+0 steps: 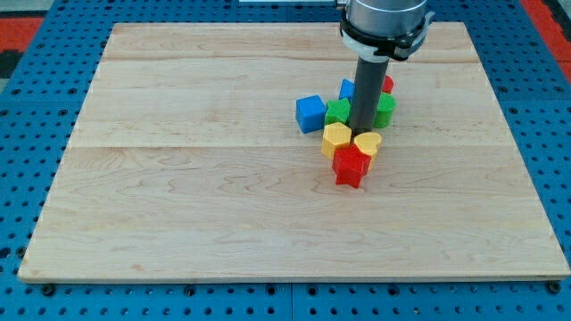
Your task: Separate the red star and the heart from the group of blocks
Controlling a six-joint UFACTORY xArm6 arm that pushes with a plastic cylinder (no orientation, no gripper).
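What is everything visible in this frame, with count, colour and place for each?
red star: 1, red, lowest block of the cluster, just below the two yellow ones.
yellow heart: 1, yellow, right below my tip, touching the red star.
yellow block: 1, yellow, left of the heart; shape unclear.
blue cube: 1, blue, apart at the cluster's left.
green blocks: 2, one left of the rod, one right of it.
blue block: 1, mostly hidden behind the rod.
red block: 1, sliver at the rod's right.
wooden board: 1, light wood, on a blue pegboard.
my tip: 1, dark rod, inside the cluster, just above the heart.
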